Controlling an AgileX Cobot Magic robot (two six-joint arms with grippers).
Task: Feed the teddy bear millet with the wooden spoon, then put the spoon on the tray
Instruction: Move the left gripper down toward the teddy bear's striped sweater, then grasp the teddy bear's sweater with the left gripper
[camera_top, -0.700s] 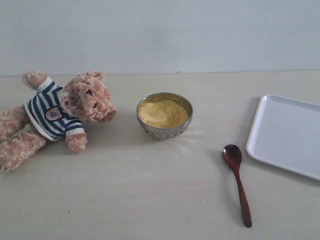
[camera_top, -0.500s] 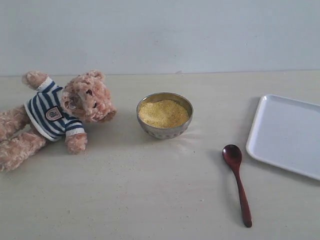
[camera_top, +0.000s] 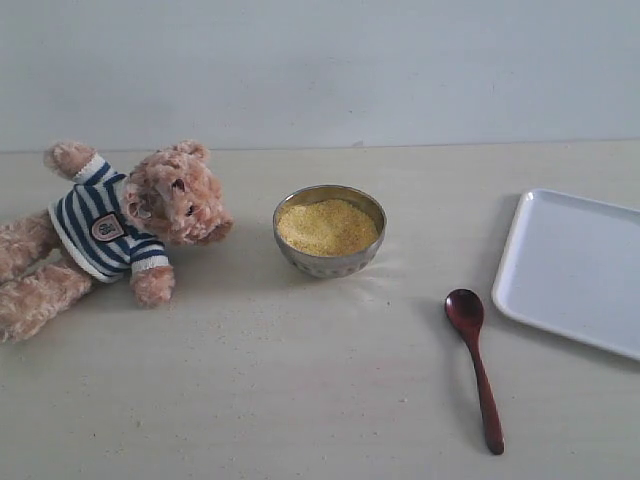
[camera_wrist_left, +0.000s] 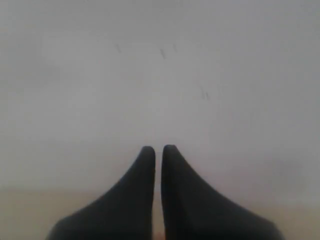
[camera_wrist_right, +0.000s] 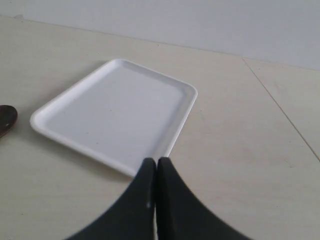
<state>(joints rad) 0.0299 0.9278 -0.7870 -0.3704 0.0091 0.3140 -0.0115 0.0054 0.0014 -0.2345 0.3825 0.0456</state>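
— What's on the table, seen from the camera off the arms?
— The teddy bear lies tipped over at the left end, with its striped shirt showing and its head toward the middle. Near its head, but apart from it, stands a metal bowl filled with millet. Faint yellow specks lie on the table in front.
— And the wooden spoon?
— It lies flat on the table, right of the bowl and nearer the front. Its oval end points away from the front edge, and the handle runs toward that edge. The white tray lies just beside it on the right without touching it, and is partly cut off by the picture's edge.
— What does the left wrist camera give?
— The left tool. Its two dark tips are drawn narrow, with only a sliver between them, and they grip nothing. Beyond it is a pale blur; I cannot tell what.
— The right wrist?
— The right tool has its tips pressed together and empty, and shows in front of one rim of the tray. The spoon's dark oval end peeks in at the picture's edge, near a tray corner.
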